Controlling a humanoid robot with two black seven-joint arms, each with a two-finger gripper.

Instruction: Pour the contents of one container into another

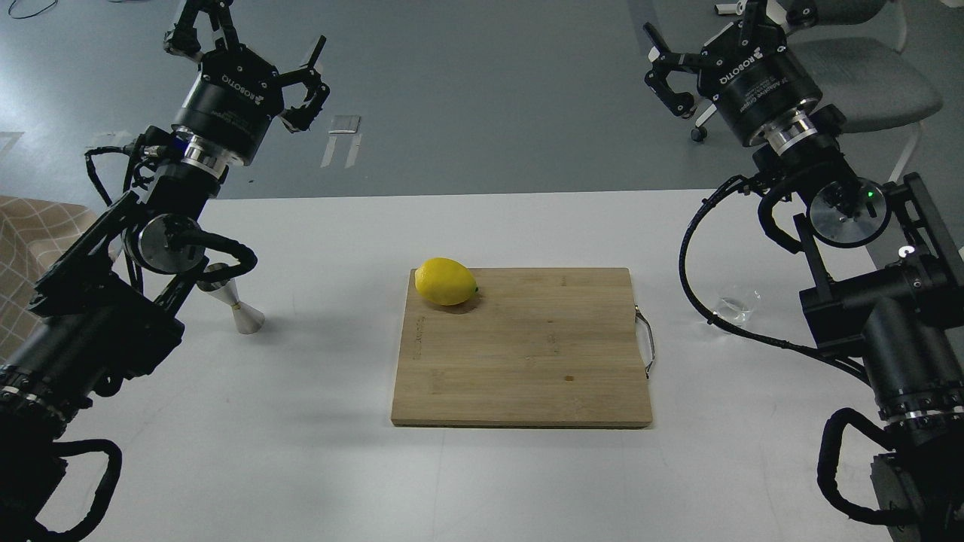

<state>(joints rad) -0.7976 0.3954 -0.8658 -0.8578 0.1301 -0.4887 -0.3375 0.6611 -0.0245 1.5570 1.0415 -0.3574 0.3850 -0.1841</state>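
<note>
A small clear glass cup [737, 306] stands on the white table at the right, just left of my right arm's lower joints. A shiny steel jigger [239, 307] stands upright at the left, its upper cone partly hidden behind my left arm. My left gripper [245, 41] is raised high at the top left, far above the jigger, open and holding nothing. My right gripper [704, 30] is raised at the top right, well above the cup, open and empty too.
A wooden cutting board [527, 354] with a metal handle lies mid-table, with a yellow lemon [446, 281] on its far left corner. An office chair [866, 75] stands beyond the table at the right. A patterned cloth [30, 248] shows at the left edge.
</note>
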